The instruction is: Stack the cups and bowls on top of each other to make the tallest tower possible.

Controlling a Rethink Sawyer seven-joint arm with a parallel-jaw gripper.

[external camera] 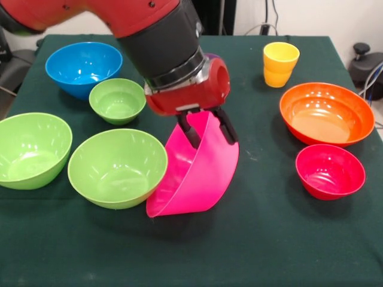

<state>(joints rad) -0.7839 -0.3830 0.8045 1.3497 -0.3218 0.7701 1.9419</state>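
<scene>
My gripper [208, 133] is open around the rim of the large pink bowl [197, 176], one finger inside and one outside. The pink bowl rests tilted on its side, with its lower rim at the table beside a lime green bowl [116, 167]. Two more lime green bowls sit at the left: a large one [31, 149] and a small one [118, 100]. The blue bowl [82, 67] is at the far left. The orange bowl [326, 113] and the small red bowl [329, 170] sit at the right. A yellow cup [281, 55] stands nested in another yellow cup [274, 78]. The purple cup is mostly hidden behind my wrist.
The dark green tablecloth [269, 239] covers the table. My red and black arm [167, 48] comes down over the table's middle. Black gear and cables [365, 66] lie off the table's right edge.
</scene>
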